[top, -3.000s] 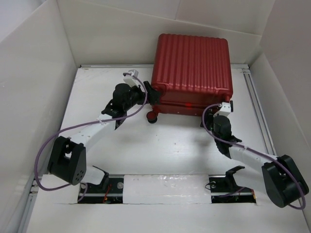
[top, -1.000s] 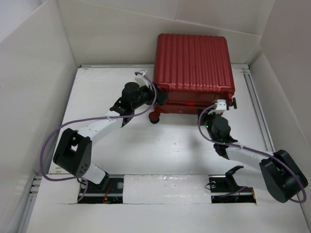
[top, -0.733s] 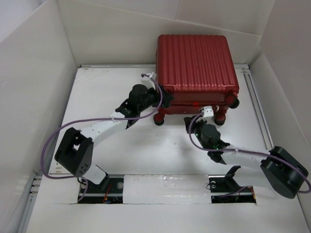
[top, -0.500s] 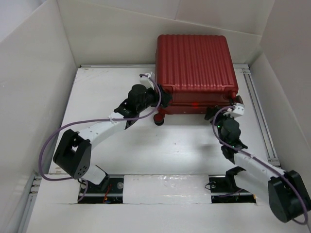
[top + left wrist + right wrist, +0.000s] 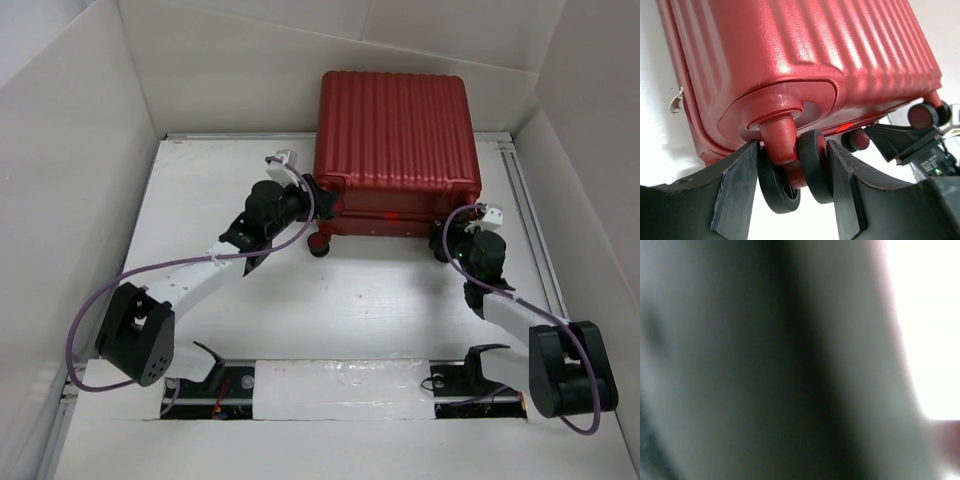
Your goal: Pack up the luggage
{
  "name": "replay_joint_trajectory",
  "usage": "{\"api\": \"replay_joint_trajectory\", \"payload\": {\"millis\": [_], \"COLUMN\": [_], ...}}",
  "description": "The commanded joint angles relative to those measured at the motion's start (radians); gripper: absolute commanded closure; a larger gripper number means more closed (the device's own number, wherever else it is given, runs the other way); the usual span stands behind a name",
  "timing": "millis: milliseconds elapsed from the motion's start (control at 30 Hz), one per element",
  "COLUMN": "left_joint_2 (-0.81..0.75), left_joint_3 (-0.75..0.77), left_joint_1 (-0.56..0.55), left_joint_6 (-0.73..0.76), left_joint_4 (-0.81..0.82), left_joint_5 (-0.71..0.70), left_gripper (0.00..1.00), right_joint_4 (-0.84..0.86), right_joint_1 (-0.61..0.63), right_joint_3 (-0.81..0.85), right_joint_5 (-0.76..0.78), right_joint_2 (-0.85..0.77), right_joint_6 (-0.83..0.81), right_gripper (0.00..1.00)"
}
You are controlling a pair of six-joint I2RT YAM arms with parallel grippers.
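Note:
The luggage (image 5: 395, 130) is a red ribbed suitcase, closed, lying flat at the back of the table. It fills the left wrist view (image 5: 805, 55). My left gripper (image 5: 318, 212) is at its near left corner. There, in the left wrist view, the gripper (image 5: 792, 148) is shut on the dark twin wheel (image 5: 815, 165), with a finger pressed against each side. My right gripper (image 5: 450, 238) is at the near right wheel (image 5: 441, 252). Its wrist view is a dark blur, so its jaws are hidden.
White walls enclose the table on three sides, close behind and to the right of the suitcase. A rail (image 5: 530, 215) runs along the right edge. Purple cables (image 5: 150, 265) loop off both arms. Bare table (image 5: 350, 310) lies between the arms.
The suitcase has slid a little left. The left gripper stayed on the left wheel. The right arm swung from the middle over to the near right wheel.

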Motion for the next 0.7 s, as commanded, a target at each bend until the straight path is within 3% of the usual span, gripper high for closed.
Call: {"api": "replay_joint_trajectory", "payload": {"millis": [0,167,300,367,533,567,600,633,667], "left_joint_2": [-0.059,-0.059,-0.048,-0.039,-0.030,-0.030,-0.030,-0.040,-0.041], "left_joint_3": [-0.025,-0.045,-0.054,-0.054,-0.054,-0.054,-0.054,-0.054,-0.063], "left_joint_1": [0.012,0.012,0.012,0.012,0.012,0.012,0.012,0.012,0.012], "left_joint_6": [0.024,0.015,0.015,0.015,0.015,0.015,0.015,0.015,0.015], "left_joint_4": [0.048,0.086,0.086,0.095,0.095,0.095,0.095,0.095,0.095], "left_joint_5": [0.078,0.135,0.135,0.145,0.156,0.156,0.156,0.156,0.156], "left_gripper": [1.00,1.00,1.00,1.00,1.00,1.00,1.00,1.00,1.00], "right_joint_4": [0.162,0.320,0.435,0.445,0.448,0.437,0.437,0.446,0.468], "right_joint_1": [-0.017,-0.017,-0.017,-0.017,0.003,0.003,0.003,0.003,0.003], "right_joint_3": [0.048,0.019,-0.011,-0.012,-0.022,-0.022,-0.012,-0.012,-0.012], "right_joint_5": [-0.108,-0.200,-0.250,-0.278,-0.245,-0.244,-0.244,-0.244,-0.235], "right_joint_2": [0.030,0.079,0.101,0.101,0.064,0.064,0.064,0.064,0.064], "right_joint_6": [-0.041,-0.041,-0.032,-0.022,-0.041,-0.041,-0.041,-0.041,-0.041], "right_gripper": [0.29,0.51,0.62,0.62,0.48,0.49,0.53,0.65,0.71]}}
